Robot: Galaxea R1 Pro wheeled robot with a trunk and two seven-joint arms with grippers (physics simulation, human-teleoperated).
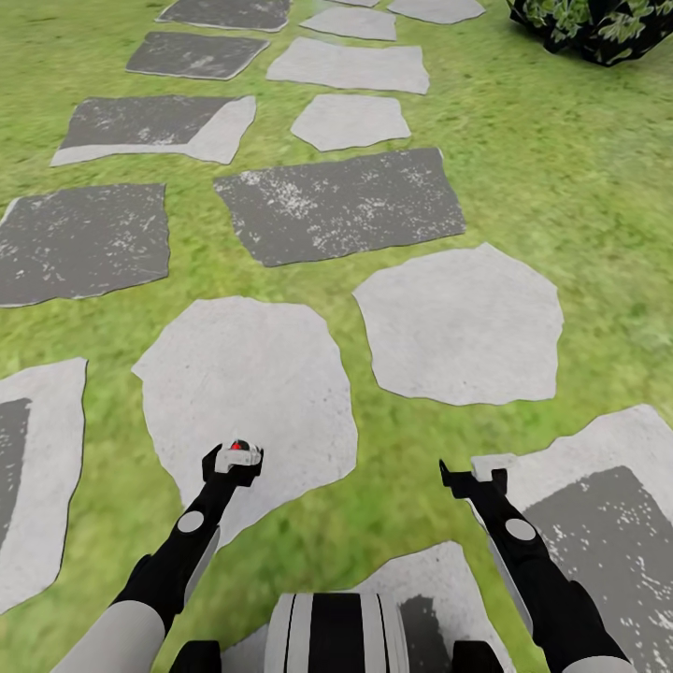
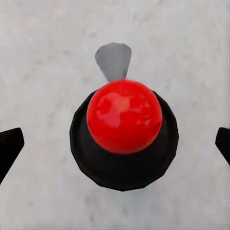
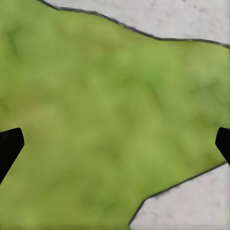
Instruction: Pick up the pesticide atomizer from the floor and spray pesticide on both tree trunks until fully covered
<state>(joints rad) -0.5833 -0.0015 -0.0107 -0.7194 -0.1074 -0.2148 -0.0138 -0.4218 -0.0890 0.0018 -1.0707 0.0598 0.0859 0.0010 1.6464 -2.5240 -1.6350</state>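
No writing or label can be read on anything before us. Starting at the left, our left gripper (image 1: 235, 458) hangs over a pale rounded stone (image 1: 271, 374), and the head view shows a small white and red thing at its tip: the atomizer (image 1: 237, 454). The left wrist view shows it from above: a glossy red ball (image 2: 124, 122) seated on a black faceted base (image 2: 124, 165), with a grey flared nozzle (image 2: 114, 60) sticking out past it, all over speckled light-grey stone (image 2: 43, 48). The black fingers (image 2: 9, 148) stand wide at either edge of that picture, well apart from the atomizer, so the left gripper is released; whether the atomizer rests on the stone we cannot tell.

In the middle, the paving mixes irregular pale slabs with dark rectangular slabs (image 1: 341, 204) flecked white, set in blurry green grass (image 1: 561, 168).

To the right, our right gripper (image 1: 474, 482) hangs over grass between stones. Its wrist view shows mottled green grass (image 3: 110, 115) with pale stone corners (image 3: 167, 19) edged in dark lines; the fingers (image 3: 8, 146) are spread wide with nothing between them.

At the far top right, dark green mottled foliage (image 1: 598, 26) shows in the head view.
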